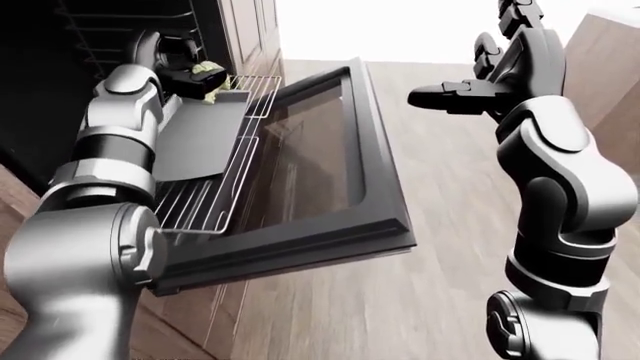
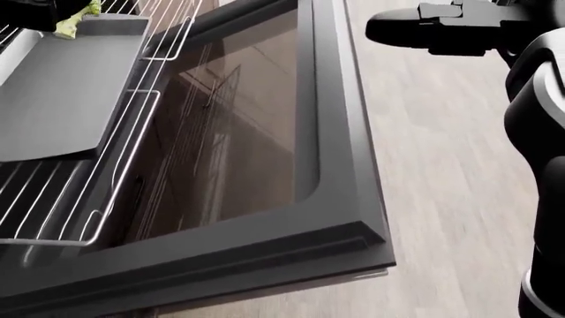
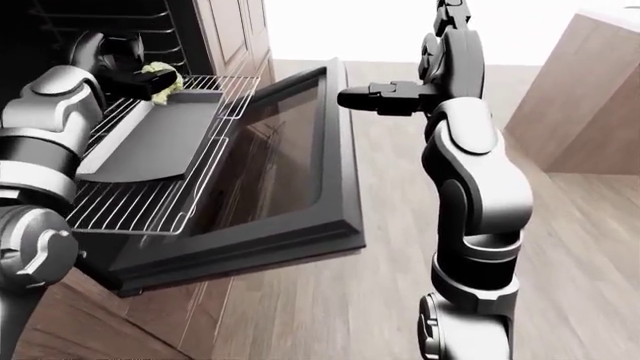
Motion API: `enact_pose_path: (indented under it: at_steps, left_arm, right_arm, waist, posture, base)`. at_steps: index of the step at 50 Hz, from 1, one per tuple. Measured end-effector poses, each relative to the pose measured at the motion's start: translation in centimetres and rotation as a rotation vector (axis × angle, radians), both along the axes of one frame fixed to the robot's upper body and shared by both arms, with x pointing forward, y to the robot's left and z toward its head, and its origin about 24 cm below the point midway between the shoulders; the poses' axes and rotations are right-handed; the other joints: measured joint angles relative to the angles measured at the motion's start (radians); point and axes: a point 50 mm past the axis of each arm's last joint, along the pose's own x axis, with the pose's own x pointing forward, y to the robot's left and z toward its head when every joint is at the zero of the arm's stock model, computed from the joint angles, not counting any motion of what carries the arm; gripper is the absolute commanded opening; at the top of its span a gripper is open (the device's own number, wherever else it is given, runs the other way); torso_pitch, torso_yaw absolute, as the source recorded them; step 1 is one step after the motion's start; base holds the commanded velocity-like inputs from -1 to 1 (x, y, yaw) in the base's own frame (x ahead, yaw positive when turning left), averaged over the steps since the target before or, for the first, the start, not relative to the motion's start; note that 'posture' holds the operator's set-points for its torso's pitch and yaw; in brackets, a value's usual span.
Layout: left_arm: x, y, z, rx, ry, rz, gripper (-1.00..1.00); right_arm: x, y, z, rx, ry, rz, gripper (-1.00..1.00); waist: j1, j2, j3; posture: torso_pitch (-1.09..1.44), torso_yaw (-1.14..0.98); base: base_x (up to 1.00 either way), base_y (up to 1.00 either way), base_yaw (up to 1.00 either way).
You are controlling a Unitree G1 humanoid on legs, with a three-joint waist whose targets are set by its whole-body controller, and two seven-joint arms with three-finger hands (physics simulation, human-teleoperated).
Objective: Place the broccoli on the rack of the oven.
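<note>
The pale green broccoli (image 3: 161,79) is in the dark fingers of my left hand (image 3: 140,76), which is shut on it. It hangs just over the far end of a grey tray (image 3: 150,142), at the top left of the right-eye view. That tray lies on the pulled-out wire rack (image 3: 140,204) of the oven. In the head view only a bit of broccoli (image 2: 75,21) shows at the top left corner. The oven door (image 3: 290,165) hangs open, glass up. My right hand (image 3: 365,97) is held open above the door's far edge, holding nothing.
The dark oven cavity (image 1: 110,30) with its side rails lies at the top left. Wooden cabinet fronts (image 3: 235,30) flank the oven. A wooden counter block (image 3: 585,97) stands at the right. Wood floor (image 3: 330,300) spreads below and right of the door.
</note>
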Motion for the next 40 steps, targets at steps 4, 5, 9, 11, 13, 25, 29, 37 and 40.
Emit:
enact_pose_path:
  at_steps: [4,5,9,11,13,25,29,37,40]
  left_arm:
    - [-0.1,0.7,-0.4,0.02,0.019,0.029,-1.0]
    - [-0.2,0.8,-0.4,0.028,0.025,0.037,-1.0]
    - [-0.3,1.2,-0.9,0.058,0.046,0.065,-1.0]
    - [-0.3,1.5,-1.2,0.081,0.058,0.083,-1.0]
    - [-0.4,1.7,-1.5,0.104,0.069,0.1,-1.0]
    - [-0.3,1.6,-2.5,0.257,0.126,0.152,-1.0]
    - [-0.2,1.3,-2.6,0.287,0.136,0.15,-1.0]
    - [-0.1,0.9,-3.0,0.338,0.164,0.156,-1.0]
    - [-0.1,0.8,-3.1,0.359,0.175,0.162,-1.0]
  right_arm:
    - [0.0,0.0,0.0,0.0,0.001,-0.002,1.0]
    - [0.0,0.0,-0.1,-0.001,0.002,-0.003,1.0]
    - [0.1,0.0,-0.2,-0.001,0.005,0.0,1.0]
    - [0.1,0.0,-0.2,-0.001,0.004,0.001,1.0]
    - [0.1,0.0,-0.1,-0.001,0.003,0.0,1.0]
    - [0.0,0.1,-0.1,0.0,0.002,0.003,1.0]
    - [0.1,0.0,-0.2,0.002,-0.001,0.005,1.0]
    - [0.1,0.0,-0.2,0.002,-0.002,0.002,1.0]
    - [0.0,0.0,-0.1,0.002,-0.005,0.003,1.0]
  waist:
    - [0.0,0.001,-0.001]
    - [0.001,0.001,-0.001]
    - [0.001,0.001,-0.003]
    - [0.001,0.001,-0.003]
    - [0.001,0.0,-0.003]
    - [0.004,-0.004,-0.007]
    - [0.003,-0.004,-0.009]
    - [0.002,-0.002,-0.01]
    - [0.001,-0.002,-0.01]
  posture:
    - [0.0,0.0]
    - [0.0,0.0]
    - [0.0,0.0]
    - [0.0,0.0]
    - [0.0,0.0]
    - [0.0,0.0]
    - [0.0,0.0]
    - [0.0,0.0]
    - [0.0,0.0]
  base:
    - [0.0,0.0,0.0]
    - [0.0,0.0,0.0]
    - [0.0,0.0,0.0]
    - [0.0,0.0,0.0]
    - [0.0,0.0,0.0]
    - [0.0,0.0,0.0]
    - [0.0,0.0,0.0]
    - [0.0,0.0,0.0]
    - [0.0,0.0,0.0]
